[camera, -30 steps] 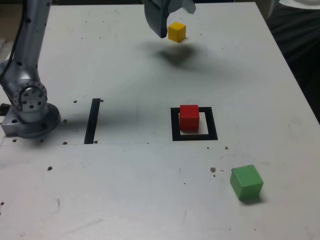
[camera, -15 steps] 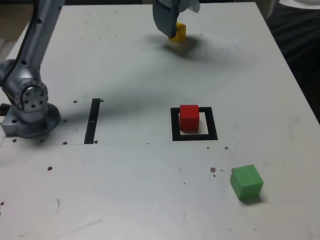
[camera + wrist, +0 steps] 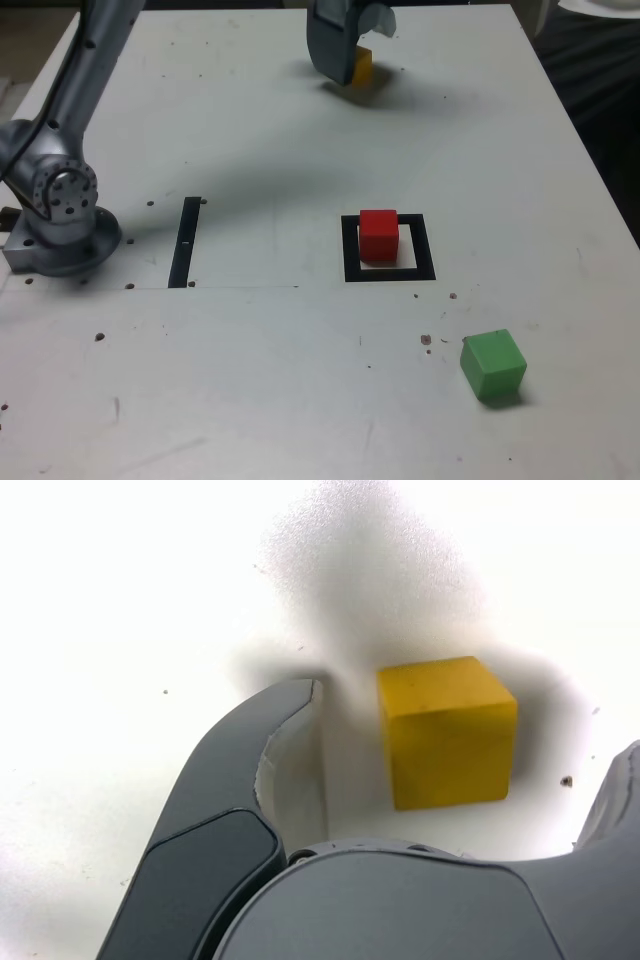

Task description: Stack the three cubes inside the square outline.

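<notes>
- Yellow cube (image 3: 446, 731), a small solid-coloured block, sits on the white tabletop (image 3: 250, 120) at the far edge of the exterior view, well apart from the thick black square outline (image 3: 389, 247) nearer the camera.
- In the wrist view the cube lies between the two grey jaws of the gripper (image 3: 460, 770), closer to the fully visible curved jaw than to the one at the picture's edge; a clear strip of table shows between that curved jaw and the cube's face.
- The cube stands flat, its faces roughly in line with the jaws, so a straight close looks likely to catch it on two opposite sides.
- The jaws stand wide apart and hold nothing; no contact with the cube can be seen.
- From the exterior view, the gripper (image 3: 345, 50) hangs low over the cube and hides most of it, leaving only a yellow corner (image 3: 362, 66) showing.
- A small red cube (image 3: 379, 235) already rests inside the square outline, towards its far side.
- The slightly larger green cube (image 3: 493, 365) lies outside the outline, nearer the camera and towards the exterior view's right.
</notes>
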`<move>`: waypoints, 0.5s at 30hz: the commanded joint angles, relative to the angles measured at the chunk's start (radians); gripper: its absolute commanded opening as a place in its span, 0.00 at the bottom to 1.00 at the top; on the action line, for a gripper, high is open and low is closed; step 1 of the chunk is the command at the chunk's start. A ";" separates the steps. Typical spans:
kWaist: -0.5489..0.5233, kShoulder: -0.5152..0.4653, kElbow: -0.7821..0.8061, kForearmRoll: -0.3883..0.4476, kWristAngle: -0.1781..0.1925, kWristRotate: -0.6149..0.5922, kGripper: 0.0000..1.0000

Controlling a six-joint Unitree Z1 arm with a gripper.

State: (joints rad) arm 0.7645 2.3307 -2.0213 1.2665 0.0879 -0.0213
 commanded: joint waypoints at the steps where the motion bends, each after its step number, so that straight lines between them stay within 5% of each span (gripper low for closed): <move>1: 0.001 0.015 -0.019 0.011 -0.003 -0.002 0.93; 9: 0.006 0.050 -0.082 0.044 -0.007 -0.005 0.85; 15: 0.007 0.060 -0.094 0.051 -0.002 -0.029 0.67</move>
State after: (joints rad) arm 0.7695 2.3863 -2.1105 1.3150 0.0832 -0.0441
